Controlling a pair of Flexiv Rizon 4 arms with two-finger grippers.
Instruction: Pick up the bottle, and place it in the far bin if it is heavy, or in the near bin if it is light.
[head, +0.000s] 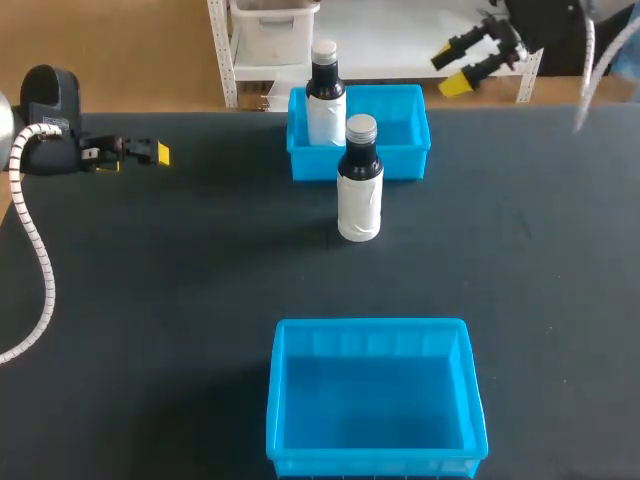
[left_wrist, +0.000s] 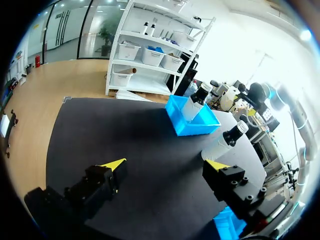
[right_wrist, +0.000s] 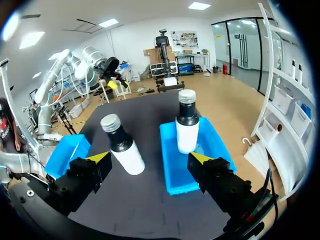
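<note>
**Bottle stood free on the table while both of your grippers hung open**

One bottle stood upright on the dark table, just in front of the far bin and apart from its front wall, roughly midway between the table's left and right edges. It had a dark neck, a white body and a silver cap.

A second bottle of the same make stood upright inside the far bin, in its left part. That blue bin sat against the table's far edge. The near bin, also blue, sat at the near edge, in line with the free bottle.

Your left gripper was over the table's left edge, toward the far left corner, well apart from both bottles. Its wrist view showed the gripper with its yellow-tipped fingers spread wide and nothing between them. The free bottle and the far bin lay ahead of it.

Your right gripper was beyond the far edge, toward the far right corner. In its wrist view this gripper was likewise spread with nothing in it. The free bottle and the binned bottle stood just ahead of its fingers, touching neither.
</note>
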